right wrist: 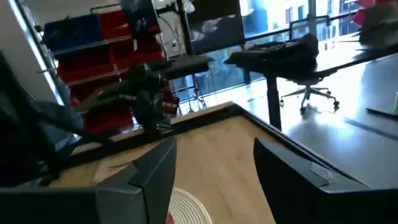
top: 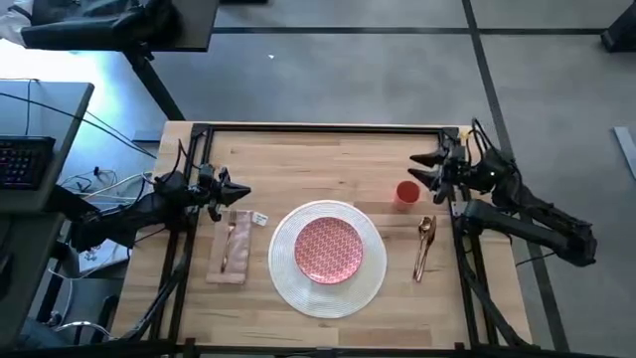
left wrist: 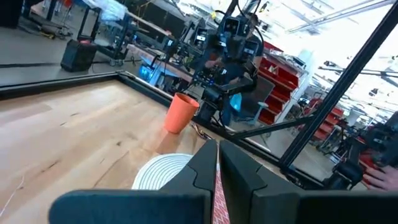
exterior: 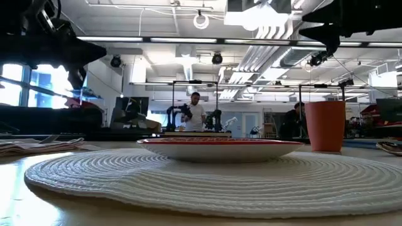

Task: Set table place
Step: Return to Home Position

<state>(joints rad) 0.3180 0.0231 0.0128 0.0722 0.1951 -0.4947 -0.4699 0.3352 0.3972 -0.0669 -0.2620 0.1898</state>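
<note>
A round white woven placemat (top: 328, 283) lies at the table's (top: 298, 149) near middle, and a red-patterned plate (top: 328, 249) rests flat on it. An orange cup (top: 406, 193) stands upright on the wood, far right of the mat. A beige napkin (top: 231, 261) lies left of the mat with a copper fork (top: 228, 244) on top. More copper cutlery (top: 424, 247) lies right of the mat. My left gripper (top: 238, 192) hovers shut over the napkin's far end. My right gripper (top: 422, 167) stands open above the wood just beyond the cup.
A small white tag (top: 260, 218) lies between napkin and mat. The far strip of the wood is bare. The black frame (top: 318, 127) runs along the table's edges. A grey desk with a keyboard (top: 20, 159) stands off the left side. People (exterior: 196, 113) are far off in the room.
</note>
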